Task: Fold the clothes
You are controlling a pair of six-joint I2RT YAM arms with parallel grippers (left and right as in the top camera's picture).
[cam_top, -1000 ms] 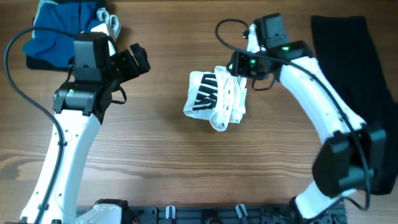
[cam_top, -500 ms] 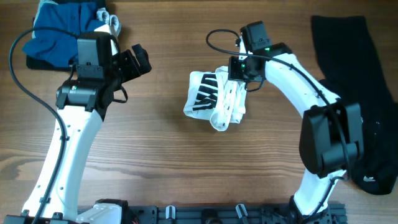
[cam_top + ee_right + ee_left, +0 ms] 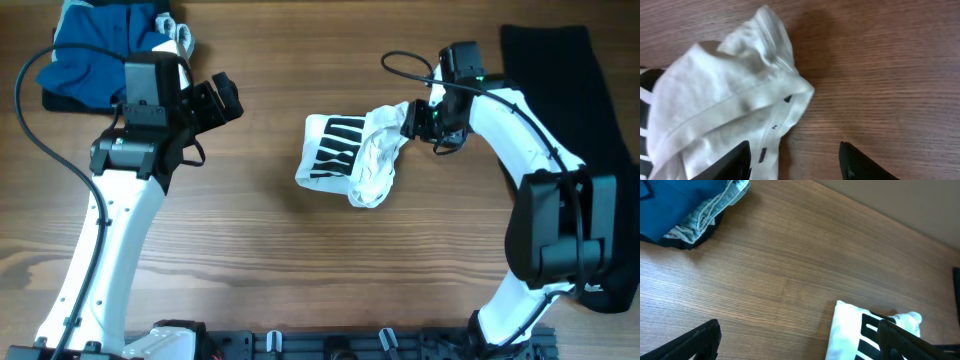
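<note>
The white T-shirt with black bar stripes [image 3: 350, 155] lies bunched at the table's middle; it also shows in the left wrist view [image 3: 855, 330] and the right wrist view [image 3: 725, 105]. My right gripper [image 3: 420, 120] is open and empty at the shirt's right edge, one finger over the fabric [image 3: 795, 162]. My left gripper [image 3: 222, 98] is open and empty, well left of the shirt [image 3: 795, 340]. A blue garment [image 3: 95, 50] lies at the far left corner, with a grey-white piece [image 3: 178, 35] beside it. A black garment [image 3: 575, 110] lies along the right side.
The blue and grey pile also shows in the left wrist view [image 3: 685, 210]. A black rail [image 3: 330, 345] runs along the table's front edge. Bare wood lies between the shirt and the left arm.
My right gripper has moved right, off the top of the shirt to its right edge, and has let go. The shirt's right flap now lies spread toward the right. The left arm is still.
</note>
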